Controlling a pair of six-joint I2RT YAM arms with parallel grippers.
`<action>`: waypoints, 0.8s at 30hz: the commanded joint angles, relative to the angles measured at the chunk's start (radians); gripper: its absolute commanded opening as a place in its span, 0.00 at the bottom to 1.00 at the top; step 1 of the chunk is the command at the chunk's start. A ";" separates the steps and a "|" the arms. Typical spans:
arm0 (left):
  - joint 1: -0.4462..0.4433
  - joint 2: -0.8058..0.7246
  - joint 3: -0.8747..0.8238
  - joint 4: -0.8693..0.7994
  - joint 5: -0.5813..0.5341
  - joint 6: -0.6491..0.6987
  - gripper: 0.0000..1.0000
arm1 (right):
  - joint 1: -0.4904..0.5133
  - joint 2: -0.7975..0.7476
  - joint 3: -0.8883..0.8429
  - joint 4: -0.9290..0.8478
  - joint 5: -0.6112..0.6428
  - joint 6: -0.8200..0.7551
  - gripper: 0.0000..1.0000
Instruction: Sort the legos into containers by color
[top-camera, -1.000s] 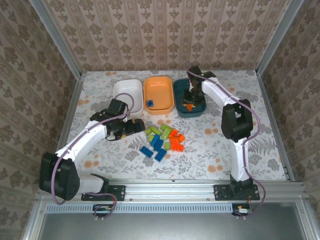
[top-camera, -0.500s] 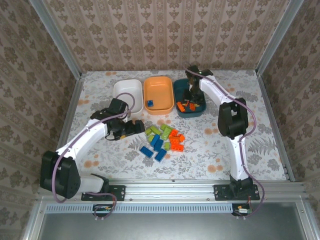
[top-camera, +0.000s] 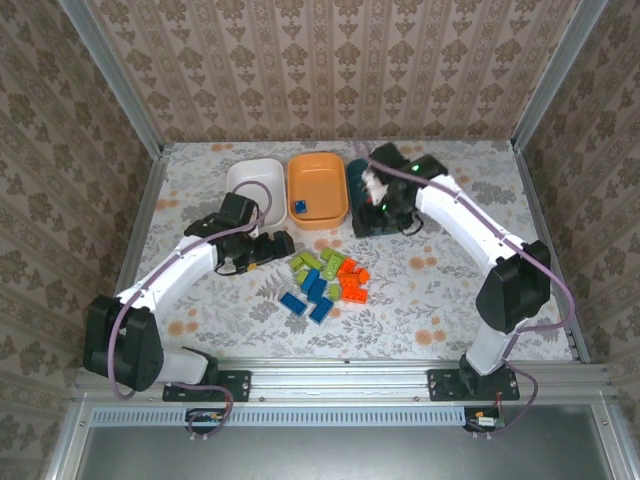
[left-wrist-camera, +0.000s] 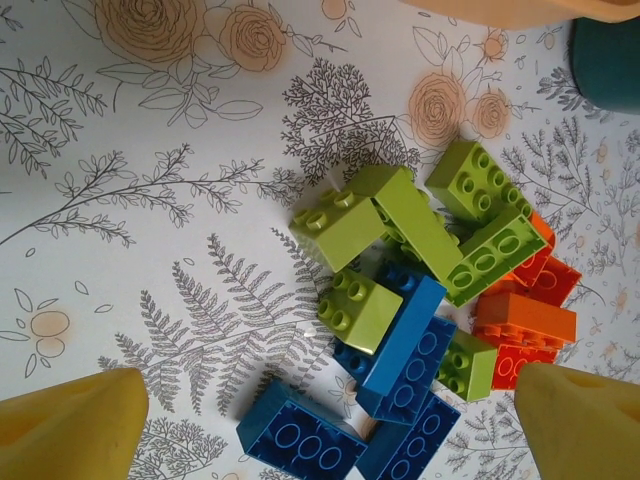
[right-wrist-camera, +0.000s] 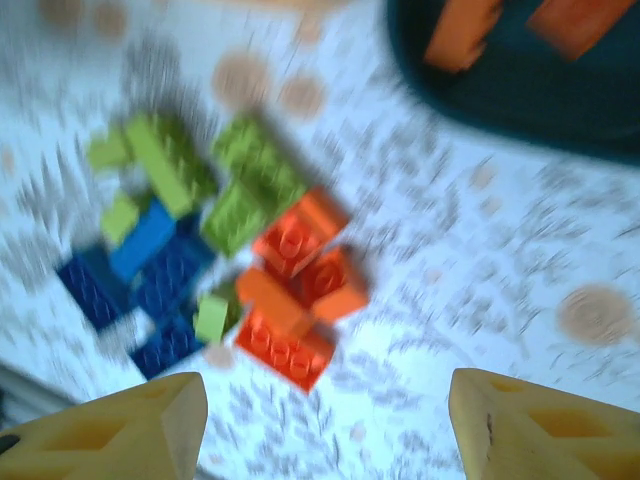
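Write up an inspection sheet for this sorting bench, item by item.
Surface: floral-print table.
Job's things: white bowl; orange bowl holding one blue brick; teal bowl holding orange bricks; mixed pile of green, blue and orange bricks loose in front of the bowls.
Clutter: nothing seen.
Grippers: left gripper open, beside the pile; right gripper open, nothing between its fingers, near the teal bowl.
Cables: a lilac cable runs along each arm, clear of the bricks.
Surroundings: patterned walls; metal rail at the near edge.
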 joint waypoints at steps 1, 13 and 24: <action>0.016 0.004 -0.002 0.005 0.012 -0.006 0.96 | 0.074 -0.013 -0.119 -0.029 -0.002 -0.150 0.67; 0.057 -0.089 -0.053 -0.051 0.006 0.007 0.96 | 0.229 0.084 -0.296 0.169 0.071 -0.145 0.67; 0.122 -0.163 -0.082 -0.089 0.024 0.016 0.96 | 0.258 0.193 -0.292 0.218 0.148 -0.131 0.67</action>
